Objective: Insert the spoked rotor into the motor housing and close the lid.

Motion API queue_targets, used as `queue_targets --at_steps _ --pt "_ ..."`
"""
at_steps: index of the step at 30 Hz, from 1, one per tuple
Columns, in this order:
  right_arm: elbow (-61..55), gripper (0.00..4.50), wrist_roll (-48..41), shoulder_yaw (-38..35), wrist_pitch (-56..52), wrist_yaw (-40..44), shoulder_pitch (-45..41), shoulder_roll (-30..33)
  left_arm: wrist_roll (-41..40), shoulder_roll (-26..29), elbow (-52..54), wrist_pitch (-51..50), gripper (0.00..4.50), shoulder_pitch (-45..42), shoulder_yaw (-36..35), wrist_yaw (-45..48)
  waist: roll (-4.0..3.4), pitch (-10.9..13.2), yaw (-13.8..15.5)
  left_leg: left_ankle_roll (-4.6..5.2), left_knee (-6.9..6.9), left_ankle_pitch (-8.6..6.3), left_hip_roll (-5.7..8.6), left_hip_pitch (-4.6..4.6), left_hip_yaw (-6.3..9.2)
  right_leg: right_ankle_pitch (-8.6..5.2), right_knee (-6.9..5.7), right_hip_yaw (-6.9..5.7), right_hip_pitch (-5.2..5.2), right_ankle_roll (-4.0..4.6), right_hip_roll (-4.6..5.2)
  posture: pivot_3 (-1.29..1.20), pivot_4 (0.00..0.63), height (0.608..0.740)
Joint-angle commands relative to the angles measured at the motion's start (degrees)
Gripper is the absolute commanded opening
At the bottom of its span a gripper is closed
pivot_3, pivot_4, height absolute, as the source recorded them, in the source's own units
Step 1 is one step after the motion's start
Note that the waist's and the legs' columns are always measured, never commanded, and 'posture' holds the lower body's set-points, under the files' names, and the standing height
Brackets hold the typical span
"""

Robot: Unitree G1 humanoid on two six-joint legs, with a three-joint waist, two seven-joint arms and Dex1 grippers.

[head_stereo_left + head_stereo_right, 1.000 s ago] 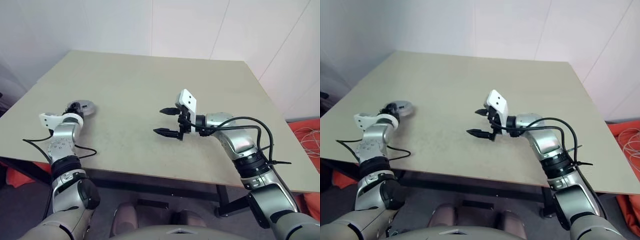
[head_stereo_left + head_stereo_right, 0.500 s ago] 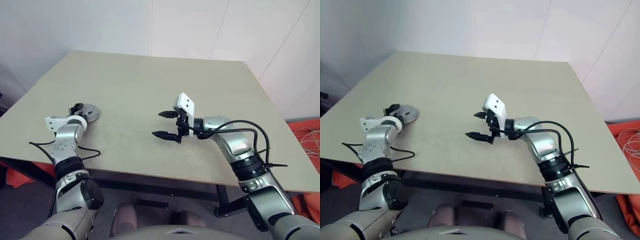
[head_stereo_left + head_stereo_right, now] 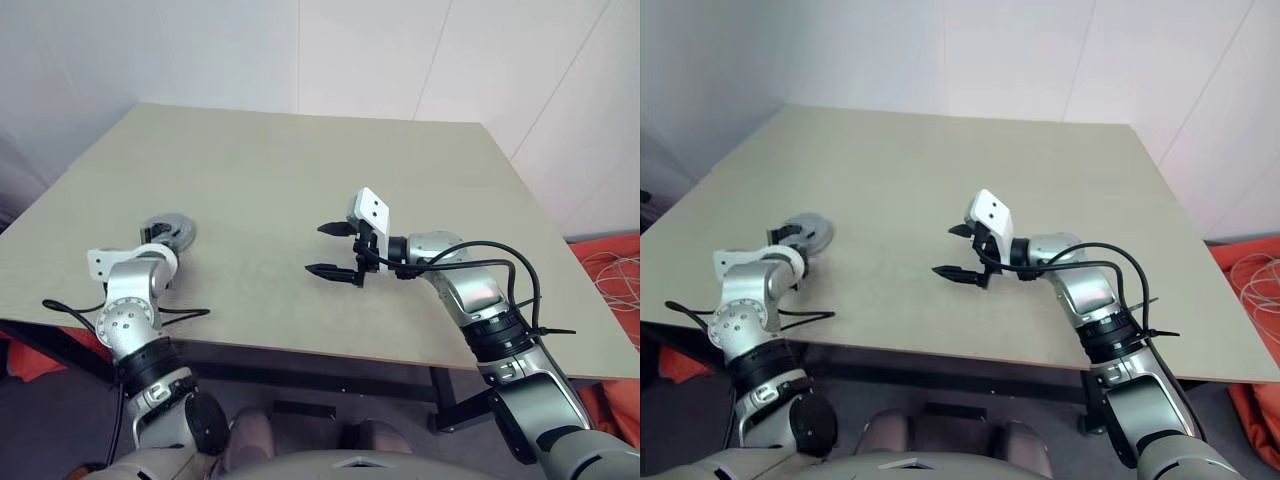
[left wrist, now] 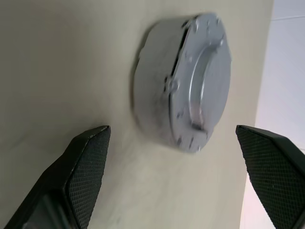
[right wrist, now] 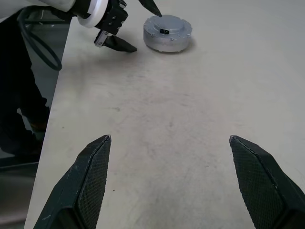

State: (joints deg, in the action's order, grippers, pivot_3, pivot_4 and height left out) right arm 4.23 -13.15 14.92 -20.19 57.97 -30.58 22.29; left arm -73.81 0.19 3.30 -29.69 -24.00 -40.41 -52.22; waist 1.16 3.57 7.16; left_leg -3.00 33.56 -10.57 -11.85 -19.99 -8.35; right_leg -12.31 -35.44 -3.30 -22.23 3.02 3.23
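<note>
Left gripper [image 4: 171,181] withdrawn, motor housing on table [image 3: 420,190].

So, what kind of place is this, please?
Probably a plain indoor test room or lab: one bare beige table against white walls, holding the closed motor housing, with orange cloth on the floor.

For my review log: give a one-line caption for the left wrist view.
Left gripper open, its fingers clear of the closed motor housing, lid on, resting on the table.

Beige table [image 3: 300,170]; closed motor housing [image 3: 172,231] near left edge
</note>
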Motion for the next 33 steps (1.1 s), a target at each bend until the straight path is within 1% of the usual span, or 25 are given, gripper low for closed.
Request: queue_targets --at_steps 1,3,4,6,7,8,10,13,14,17,19,20,26,33 --pt "0.32 4.5 0.08 -0.99 1.77 0.42 -0.89 0.58 5.77 4.6 4.65 -6.25 4.47 3.99 7.59 1.07 -0.01 0.0 -0.05 0.01 0.02 -0.01 0.0 0.01 0.0 0.0 0.0 0.0 0.0 -0.01 0.0 0.0 0.0 0.74" --pt "1.08 4.5 0.46 -1.46 2.2 0.3 -0.64 1.11 10.55 9.36 5.52 -9.51 4.47 5.91 13.31 6.79 -0.01 -0.01 -0.07 0.03 0.05 -0.02 0.0 0.02 0.0 -0.01 0.0 0.0 -0.02 -0.03 -0.01 0.0 0.0 0.74" --pt "1.32 4.5 0.55 -1.6 2.34 0.26 -0.58 1.25 11.89 10.81 5.65 -10.36 4.47 6.37 15.01 8.94 -0.02 0.0 -0.08 0.03 0.06 -0.02 -0.02 0.03 0.01 -0.01 0.0 0.0 -0.07 -0.03 -0.02 0.0 0.0 0.74" --pt "2.08 4.5 0.65 -2.31 2.86 -0.22 -0.02 1.71 21.25 20.1 7.25 -10.66 4.47 7.76 26.07 23.9 0.0 0.0 -0.07 0.03 0.11 -0.01 -0.02 -0.01 0.02 -0.01 0.0 -0.01 -0.18 -0.04 -0.03 0.0 0.0 0.74" --pt "2.37 4.5 0.63 -2.69 3.0 -0.53 0.24 1.85 25.87 24.46 7.86 -10.6 4.47 8.14 31.21 29.72 0.0 0.0 -0.03 0.04 0.11 -0.02 -0.05 -0.01 0.05 0.0 0.0 -0.02 -0.2 -0.05 -0.04 0.0 0.0 0.74" --pt "2.52 4.5 0.52 -3.12 2.98 -0.84 0.55 1.98 31.08 28.49 8.16 -8.25 4.47 8.12 36.42 36.25 -0.02 0.01 0.06 0.04 0.1 -0.02 -0.06 -0.01 0.07 0.0 -0.01 -0.03 -0.21 -0.04 -0.04 0.0 0.0 0.74" --pt "2.95 4.5 0.43 -3.73 3.09 -1.43 0.94 2.13 37.95 32.37 7.39 -3.5 4.47 7.74 41.89 44.26 -0.2 -0.02 0.13 0.14 0.08 -0.08 -0.04 0.0 0.09 -0.01 0.01 -0.02 -0.17 -0.04 0.01 0.0 0.0 0.74" --pt "4.5 4.5 0.79 -4.69 4.12 -2.51 1.3 2.26 45.83 34.77 3.99 3.83 4.47 7.27 45.83 53.86 -0.38 -0.03 -0.05 0.32 0.1 -0.18 0.03 0.02 0.0 0.01 0.02 0.13 -0.13 -0.05 0.15 0.0 0.0 0.74" --pt "5.28 4.5 0.95 -5.1 4.71 -2.94 1.37 2.35 47.91 35.62 2.81 7.48 4.47 7.41 46.82 58.71 -0.39 -0.02 -0.17 0.3 0.12 -0.17 0.01 0.02 0.0 0.01 0.01 0.14 -0.14 -0.05 0.14 0.0 0.0 0.74" --pt "7.57 4.5 0.87 -6.53 6.44 -3.64 1.44 2.42 50.37 36.1 -0.02 14.09 4.47 8.27 46.52 68.15 -0.43 -0.01 -0.38 0.21 0.1 -0.13 0.0 0.01 -0.02 0.03 -0.04 0.12 -0.2 0.0 0.04 0.0 0.0 0.74" --pt "9.28 4.5 0.55 -7.66 7.98 -3.5 1.49 2.5 48.48 36.8 -1.07 14.38 4.47 9.42 45.29 75.8 -0.52 -0.01 -0.58 0.16 0.05 -0.1 0.01 0.03 -0.05 0.06 -0.05 0.12 -0.22 0.06 0.01 0.0 0.0 0.74" --pt "10.03 4.5 0.56 -8.16 8.69 -3.52 1.52 2.48 49.01 37.06 -1.55 15.42 4.47 9.9 44.82 77.78 -0.58 -0.01 -0.86 0.16 0.05 -0.1 0.01 0.04 -0.06 0.07 -0.06 0.12 -0.22 0.09 0.01 0.0 0.0 0.74" --pt "13.31 4.5 0.58 -10.15 12.77 -2.84 2.0 2.52 53.73 37.54 -5.51 24.52 4.47 12.64 41.5 84.67 -0.68 0.02 -1.67 0.31 0.02 -0.19 0.0 0.06 -0.08 0.13 -0.06 0.13 -0.2 0.19 0.05 0.0 0.0 0.74" --pt "13.63 4.5 0.65 -10.88 14.47 -1.89 2.82 3.38 54.66 37.41 -8.88 27.24 4.47 14.88 36.04 87.91 -0.71 0.03 -1.73 0.34 0.01 -0.2 -0.01 0.12 -0.08 0.09 -0.06 0.13 -0.18 0.13 0.05 0.0 0.0 0.74"
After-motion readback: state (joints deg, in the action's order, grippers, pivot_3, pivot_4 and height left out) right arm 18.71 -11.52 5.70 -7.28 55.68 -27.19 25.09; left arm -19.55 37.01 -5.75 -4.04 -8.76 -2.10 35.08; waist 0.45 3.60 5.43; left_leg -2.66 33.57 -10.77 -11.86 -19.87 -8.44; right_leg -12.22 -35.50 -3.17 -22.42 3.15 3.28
